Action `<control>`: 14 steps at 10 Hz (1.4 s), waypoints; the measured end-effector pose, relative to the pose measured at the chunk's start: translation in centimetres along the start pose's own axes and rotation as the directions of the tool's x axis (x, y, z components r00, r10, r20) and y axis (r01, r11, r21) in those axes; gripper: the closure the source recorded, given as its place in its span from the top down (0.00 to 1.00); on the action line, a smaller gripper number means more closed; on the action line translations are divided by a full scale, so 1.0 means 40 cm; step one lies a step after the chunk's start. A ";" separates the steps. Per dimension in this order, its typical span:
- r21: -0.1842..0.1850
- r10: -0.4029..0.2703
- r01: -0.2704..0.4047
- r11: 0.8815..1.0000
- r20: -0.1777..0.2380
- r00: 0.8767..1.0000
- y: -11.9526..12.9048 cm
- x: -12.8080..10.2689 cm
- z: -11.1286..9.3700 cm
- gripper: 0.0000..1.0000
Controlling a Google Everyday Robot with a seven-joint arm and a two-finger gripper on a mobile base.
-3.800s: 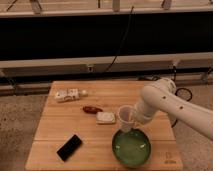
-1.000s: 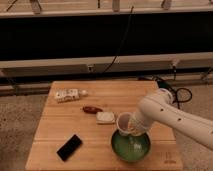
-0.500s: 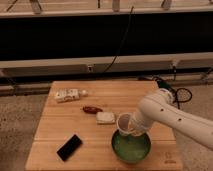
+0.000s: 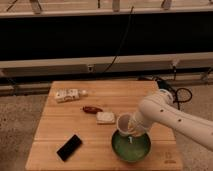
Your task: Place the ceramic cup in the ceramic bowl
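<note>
The small white ceramic cup (image 4: 124, 123) hangs tilted just over the far left rim of the green ceramic bowl (image 4: 131, 146), which sits on the wooden table near its front edge. My gripper (image 4: 132, 125) comes in from the right on a white arm and is shut on the cup's right side. The cup's mouth faces the camera, and its base is hidden behind it.
On the wooden table (image 4: 60, 130) lie a white rectangular block (image 4: 105, 117) just left of the cup, a small red-brown item (image 4: 92, 109), a pale bottle (image 4: 67, 95) at the far left and a black flat device (image 4: 69, 147) at the front left. Cables trail off the right edge.
Since the earliest frame the arm has lowered the cup toward the bowl's rim. Over the last second nothing has visibly moved.
</note>
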 end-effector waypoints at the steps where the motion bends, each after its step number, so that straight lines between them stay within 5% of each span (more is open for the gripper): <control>1: 0.000 -0.002 0.002 1.000 0.000 1.000 0.002 -0.001 -0.001 0.02; 14: 0.002 -0.023 0.023 1.000 -0.001 1.000 0.010 -0.007 -0.001 0.02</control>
